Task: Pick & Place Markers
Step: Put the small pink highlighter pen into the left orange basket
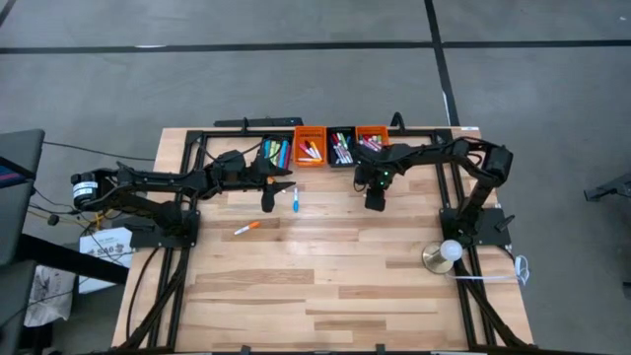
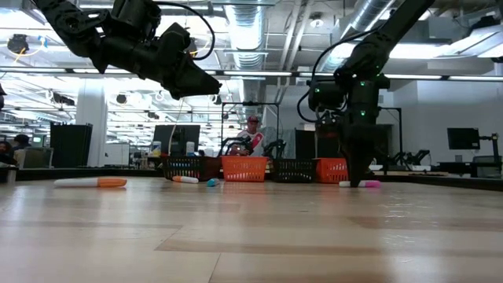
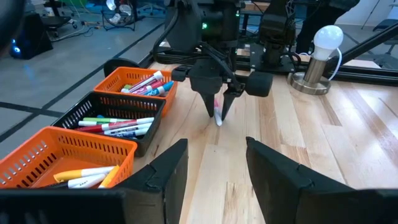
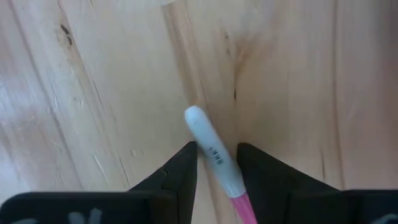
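Observation:
A pink marker with a white barrel [image 4: 208, 140] lies flat on the wooden table, also seen low down [image 2: 369, 184]. My right gripper [image 4: 216, 163] points straight down over it, open, one finger on each long side of the marker [image 3: 217, 118]. My left gripper [image 3: 216, 162] hangs open above the table near the bins [image 1: 279, 189], holding nothing and facing the right arm. A blue marker [image 1: 295, 201] and an orange marker [image 1: 246, 228] lie loose on the table near the left gripper. My right gripper comes from above with its fingers [image 4: 186, 165] across the marker's white barrel [image 4: 219, 158], near the marker's middle. The gap is barely wider than the barrel, and I cannot tell whether the fingers touch it. The marker rests flat on the table.
Orange and black bins [image 1: 311, 148] [image 1: 342, 148] [image 1: 372, 138] filled with markers line the far edge; a further black bin [image 1: 276, 153] sits by the left arm. A lamp with a round bulb [image 1: 449, 251] stands at the right. Bare wood lies toward the near edge.

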Available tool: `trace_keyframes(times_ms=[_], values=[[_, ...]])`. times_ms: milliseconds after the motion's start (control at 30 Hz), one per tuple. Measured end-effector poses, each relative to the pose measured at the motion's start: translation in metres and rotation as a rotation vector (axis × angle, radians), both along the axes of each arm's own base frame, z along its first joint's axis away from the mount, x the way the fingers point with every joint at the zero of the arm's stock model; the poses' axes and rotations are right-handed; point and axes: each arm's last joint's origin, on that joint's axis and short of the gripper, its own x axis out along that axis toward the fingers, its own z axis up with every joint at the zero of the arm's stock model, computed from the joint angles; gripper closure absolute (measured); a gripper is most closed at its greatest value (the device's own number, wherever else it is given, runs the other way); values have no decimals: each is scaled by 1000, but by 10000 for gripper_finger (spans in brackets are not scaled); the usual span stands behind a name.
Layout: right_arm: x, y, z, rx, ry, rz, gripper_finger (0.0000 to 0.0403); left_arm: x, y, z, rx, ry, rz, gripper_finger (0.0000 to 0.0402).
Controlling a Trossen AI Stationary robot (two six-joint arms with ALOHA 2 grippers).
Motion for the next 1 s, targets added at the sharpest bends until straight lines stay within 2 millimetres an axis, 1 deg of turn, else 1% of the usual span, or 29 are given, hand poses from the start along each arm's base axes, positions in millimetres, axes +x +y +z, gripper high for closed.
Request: trace_keyframes(times_ms=[133,300,400,533,600,667,700,767,867,1000], values=[[0,0,0,-3,-4,6,308,0,0,0,0,0,0,242],[0,-1,0,-8,-6,11,355,0,0,0,0,0,0,242],[3,-2,3,10,-2,12,381,0,0,0,1,0,0,242],[11,-3,12,13,2,0,381,0,0,0,4,1,-1,242],[18,-3,16,7,-22,-2,366,0,0,0,4,1,-1,242],[31,-4,26,-16,-95,11,346,0,0,0,4,1,-1,242],[34,-4,31,-18,-109,17,340,0,0,0,4,0,-1,242],[39,-1,36,-19,-117,30,335,0,0,0,4,1,-1,242],[51,0,49,-44,-161,50,347,0,0,0,4,1,-1,242],[66,4,69,-70,-224,84,382,0,0,0,4,1,-1,242]])
